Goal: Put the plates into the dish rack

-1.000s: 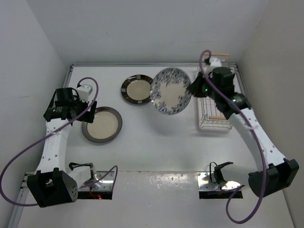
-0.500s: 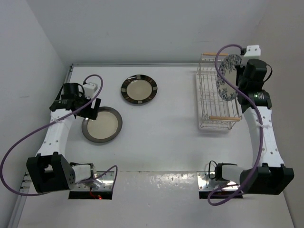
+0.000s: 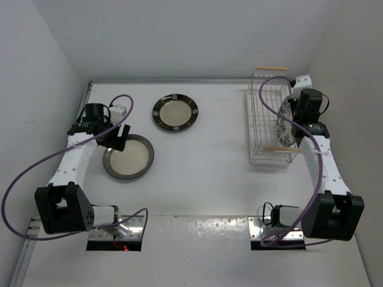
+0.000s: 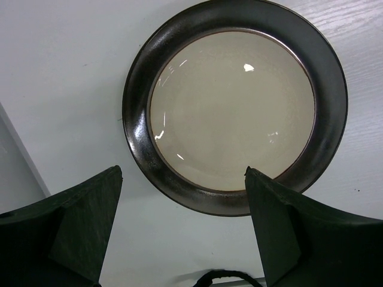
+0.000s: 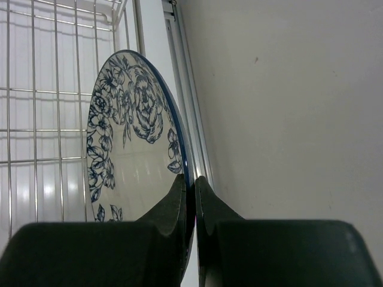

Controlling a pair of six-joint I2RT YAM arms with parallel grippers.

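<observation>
The right end effector (image 5: 190,179) clamps the floral plate (image 5: 131,149) by its rim, on edge in the dish rack (image 3: 257,156). Well left of the rack, the left end effector (image 4: 182,172) hangs wide open and empty over the brown-rimmed plate (image 4: 233,107).

The white wire dish rack (image 3: 266,156), with a wooden handle at each short end, lay at the upper right of the top view. The blue floral plate (image 3: 286,124) stood on edge along its right side, rim pinched in the right claw (image 5: 190,182). The block-rimmed plate (image 3: 175,113) lay flat at upper centre, the brown-rimmed cream plate (image 3: 128,157) flat at centre left, both well apart from the rack.
</observation>
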